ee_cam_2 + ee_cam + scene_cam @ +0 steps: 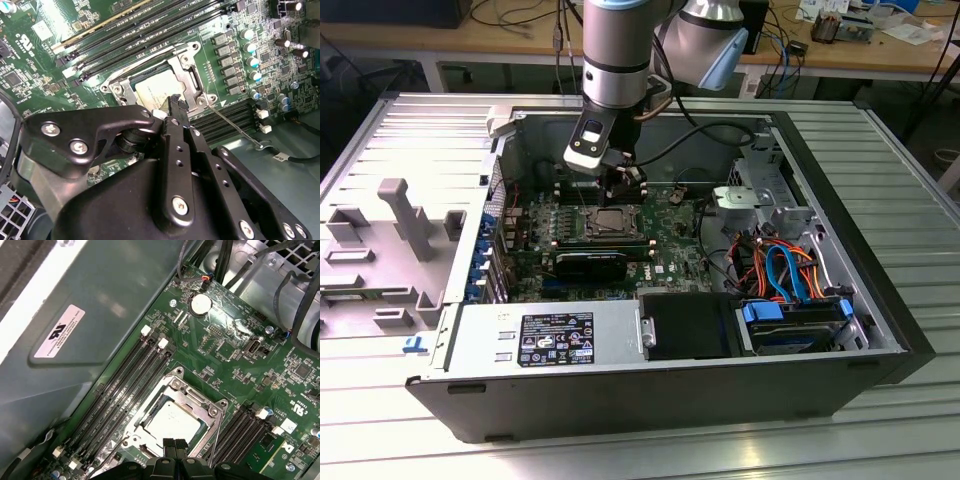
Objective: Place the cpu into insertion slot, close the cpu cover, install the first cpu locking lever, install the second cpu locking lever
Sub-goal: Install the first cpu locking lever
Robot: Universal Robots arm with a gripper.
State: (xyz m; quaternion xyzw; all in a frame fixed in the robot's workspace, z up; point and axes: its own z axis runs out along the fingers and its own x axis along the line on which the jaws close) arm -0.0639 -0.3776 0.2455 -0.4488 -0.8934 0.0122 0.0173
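Scanning from the exterior view's left, what sits on the surface (880, 130)?

A grey plastic shroud (405, 215) lies beside the open computer case (620, 400). Inside the case, a power supply (540, 335) runs along the wall nearest the camera. The green motherboard (675, 225) lies flat behind it. Toward the right, a drive cage (790, 320) holds blue caddies under orange and blue cables (785, 265).

And the cpu (172, 420)?

Seated in the insertion slot (161, 67), with the cpu cover (194, 399) lying flat around it. A thin wire lever (235, 127) runs out from one corner of the socket.

What about the fingers (169, 446)?

Pressed together, nothing between them. The gripper (175, 445) hangs right over the socket's edge. Whether it touches the cover, I cannot tell.
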